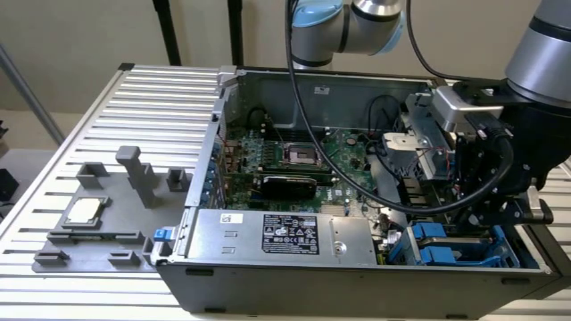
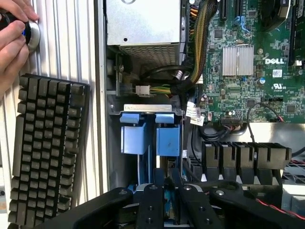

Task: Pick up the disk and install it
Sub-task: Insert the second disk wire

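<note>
The disk shows as a bright blue plastic frame point(image 2: 167, 139) standing on edge in the drive bay at the corner of the open computer case point(image 1: 205, 200); only the edge of its metal body shows. In the exterior view the blue frame point(image 1: 443, 254) lies low at the case's right end, under the arm's black wrist. My gripper point(image 2: 167, 180) reaches down into that bay. Its black fingers point(image 2: 150, 205) stand close together with a strip of the blue plastic pinched between them.
A second blue frame point(image 2: 133, 136) stands beside the first. A grey power supply box point(image 1: 277, 234), cable bundles point(image 2: 200, 43) and a black finned block point(image 2: 245, 160) crowd the bay. Outside the case lie a black keyboard point(image 2: 45, 152) and a person's hand point(image 2: 12, 33) on a knob.
</note>
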### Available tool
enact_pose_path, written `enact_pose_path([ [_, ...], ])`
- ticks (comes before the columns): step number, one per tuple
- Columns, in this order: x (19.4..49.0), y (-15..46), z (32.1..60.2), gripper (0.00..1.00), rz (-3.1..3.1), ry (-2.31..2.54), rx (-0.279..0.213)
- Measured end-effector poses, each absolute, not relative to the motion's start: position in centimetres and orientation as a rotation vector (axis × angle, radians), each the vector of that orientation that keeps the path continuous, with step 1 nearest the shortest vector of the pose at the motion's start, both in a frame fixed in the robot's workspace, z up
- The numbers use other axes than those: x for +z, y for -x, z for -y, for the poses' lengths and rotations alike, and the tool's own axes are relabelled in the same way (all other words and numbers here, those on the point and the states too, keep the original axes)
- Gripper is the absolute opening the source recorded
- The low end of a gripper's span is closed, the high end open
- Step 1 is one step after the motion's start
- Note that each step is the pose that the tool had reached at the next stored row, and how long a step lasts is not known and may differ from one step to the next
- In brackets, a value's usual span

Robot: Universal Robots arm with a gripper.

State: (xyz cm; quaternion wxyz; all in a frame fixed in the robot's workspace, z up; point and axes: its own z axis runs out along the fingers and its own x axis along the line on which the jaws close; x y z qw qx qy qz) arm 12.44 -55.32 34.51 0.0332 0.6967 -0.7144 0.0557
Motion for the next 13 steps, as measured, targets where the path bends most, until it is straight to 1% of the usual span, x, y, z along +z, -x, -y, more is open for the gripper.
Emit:
enact_pose_path([
  [8, 34.43, -12.44, 54.88, 0.19, 2.193, -2.148, 0.173],
  [13, 34.43, -12.44, 54.86, 0.19, 2.180, -2.140, 0.194],
])
